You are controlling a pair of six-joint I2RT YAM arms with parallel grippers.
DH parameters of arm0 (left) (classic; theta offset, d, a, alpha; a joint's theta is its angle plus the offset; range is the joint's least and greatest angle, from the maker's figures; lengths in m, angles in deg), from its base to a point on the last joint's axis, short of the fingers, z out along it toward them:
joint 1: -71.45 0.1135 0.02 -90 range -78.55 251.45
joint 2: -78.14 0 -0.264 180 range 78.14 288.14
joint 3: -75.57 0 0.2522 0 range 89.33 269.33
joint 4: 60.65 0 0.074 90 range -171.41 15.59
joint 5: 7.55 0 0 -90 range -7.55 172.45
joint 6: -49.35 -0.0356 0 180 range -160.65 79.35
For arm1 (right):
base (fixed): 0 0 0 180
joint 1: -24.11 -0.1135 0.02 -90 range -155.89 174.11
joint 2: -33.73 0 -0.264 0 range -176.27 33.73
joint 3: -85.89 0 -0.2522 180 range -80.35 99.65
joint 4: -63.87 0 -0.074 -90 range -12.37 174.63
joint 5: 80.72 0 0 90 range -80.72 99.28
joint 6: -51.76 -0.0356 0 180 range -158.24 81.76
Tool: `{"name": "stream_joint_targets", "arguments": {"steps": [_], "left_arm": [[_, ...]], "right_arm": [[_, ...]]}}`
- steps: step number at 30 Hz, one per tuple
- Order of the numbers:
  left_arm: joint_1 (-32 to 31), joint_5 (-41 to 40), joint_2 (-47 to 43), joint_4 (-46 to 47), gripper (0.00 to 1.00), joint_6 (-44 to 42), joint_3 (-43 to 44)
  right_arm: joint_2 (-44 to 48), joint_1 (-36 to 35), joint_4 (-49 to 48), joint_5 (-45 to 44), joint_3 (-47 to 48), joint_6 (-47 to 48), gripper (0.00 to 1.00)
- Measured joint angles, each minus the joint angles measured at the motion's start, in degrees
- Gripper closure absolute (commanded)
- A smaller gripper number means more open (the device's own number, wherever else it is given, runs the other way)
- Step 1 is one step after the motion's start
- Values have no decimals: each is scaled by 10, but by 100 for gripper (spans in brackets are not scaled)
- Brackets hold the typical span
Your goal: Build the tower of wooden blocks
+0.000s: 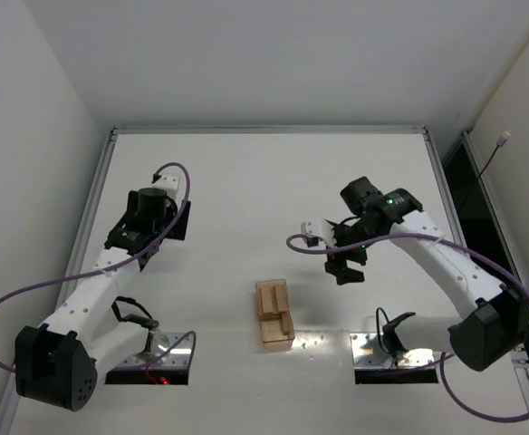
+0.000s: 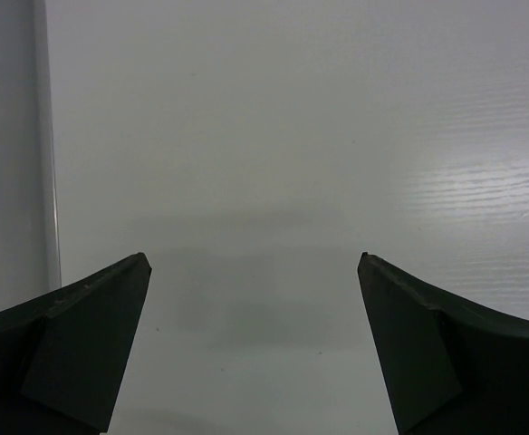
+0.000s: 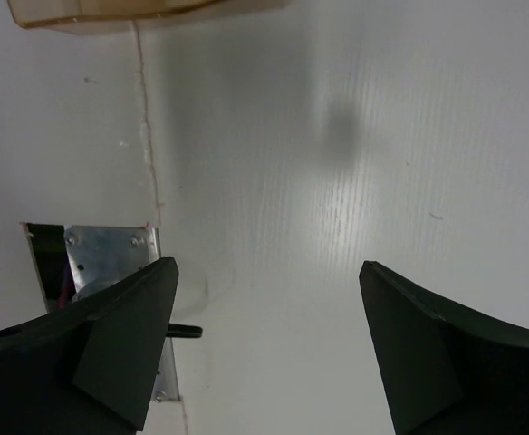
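1. Closest to each wrist lens are its own dark fingers (image 2: pixel 83 335). The left gripper (image 2: pixel 254 263) is spread wide with nothing between the tips, only bare white table (image 1: pixel 246 181) beneath.
2. The right gripper (image 3: pixel 269 265) is parted a little less widely and also grips nothing.
3. The wood blocks (image 1: pixel 274 304) lie together in a translucent orange-tan tray (image 1: pixel 266 339). How they are layered cannot be made out from above.
4. The tray sits on the near half of the table, between the two arm bases, with its long side running away from the arms. One corner of it shows at the top left of the right wrist view.
5. The right gripper hangs just beyond the tray and to its right, apart from it.
6. The left gripper is well apart from the tray, over the left side of the table near the edge rail (image 2: pixel 47 136).
7. A purple cable (image 1: pixel 2 317) loops along each arm.
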State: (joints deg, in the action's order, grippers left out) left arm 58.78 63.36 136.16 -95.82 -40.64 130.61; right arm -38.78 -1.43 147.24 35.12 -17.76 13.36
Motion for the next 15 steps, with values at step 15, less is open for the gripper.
{"name": "stream_joint_targets", "arguments": {"steps": [15], "left_arm": [[34,-71,0,-1,0,2,0]], "right_arm": [[-99,-139,-200,40,2,-364,35]]}}
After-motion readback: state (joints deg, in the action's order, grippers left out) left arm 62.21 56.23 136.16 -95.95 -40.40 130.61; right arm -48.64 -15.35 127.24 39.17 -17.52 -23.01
